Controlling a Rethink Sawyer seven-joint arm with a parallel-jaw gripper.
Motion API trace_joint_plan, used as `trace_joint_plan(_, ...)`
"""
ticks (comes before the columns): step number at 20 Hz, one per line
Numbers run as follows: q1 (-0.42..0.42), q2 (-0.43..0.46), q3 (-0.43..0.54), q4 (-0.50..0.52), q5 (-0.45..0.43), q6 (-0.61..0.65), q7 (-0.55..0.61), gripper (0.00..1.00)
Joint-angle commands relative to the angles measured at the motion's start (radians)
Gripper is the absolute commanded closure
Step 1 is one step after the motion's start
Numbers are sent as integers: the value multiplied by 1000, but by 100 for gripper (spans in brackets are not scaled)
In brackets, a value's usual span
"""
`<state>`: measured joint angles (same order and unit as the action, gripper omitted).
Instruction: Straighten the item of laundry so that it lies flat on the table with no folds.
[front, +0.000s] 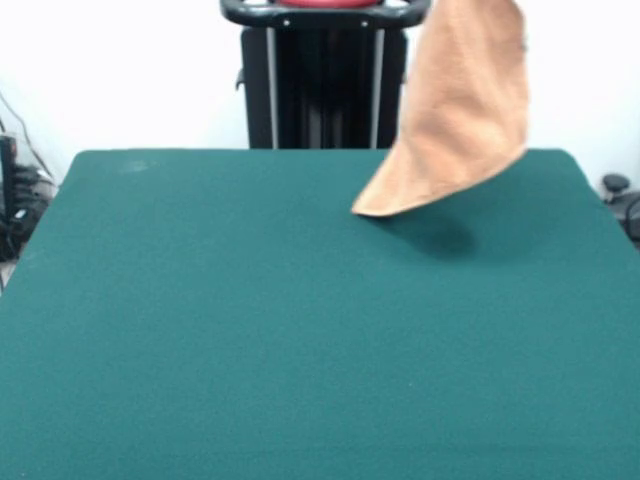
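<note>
The orange-tan towel (455, 110) hangs in the air at the upper right of the front view, its top running out of the picture. It drapes down in a folded sheet; its lowest corner comes down just above or onto the dark green table (250, 320) near the far middle. A shadow lies on the felt under it. The gripper is above the top edge, out of view; what holds the towel is hidden. No label shows.
The robot's black pedestal (322, 75) stands behind the table's far edge at the centre. Cables and dark equipment (18, 195) sit off the table's left side, and a dark object (618, 195) off its right.
</note>
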<state>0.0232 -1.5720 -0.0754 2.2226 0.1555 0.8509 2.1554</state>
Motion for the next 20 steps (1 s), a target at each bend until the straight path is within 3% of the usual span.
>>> trace_joint_plan(1, -113, -66, -86, 143, -54, 83, -490, 100)
trace_joint_plan(4, -181, -45, -70, 139, -67, 43, -559, 100)
trace_joint_plan(14, -507, 70, 32, 123, -56, -118, -945, 100)
trace_joint_plan(20, -613, 78, 96, 116, -63, -131, -1027, 100)
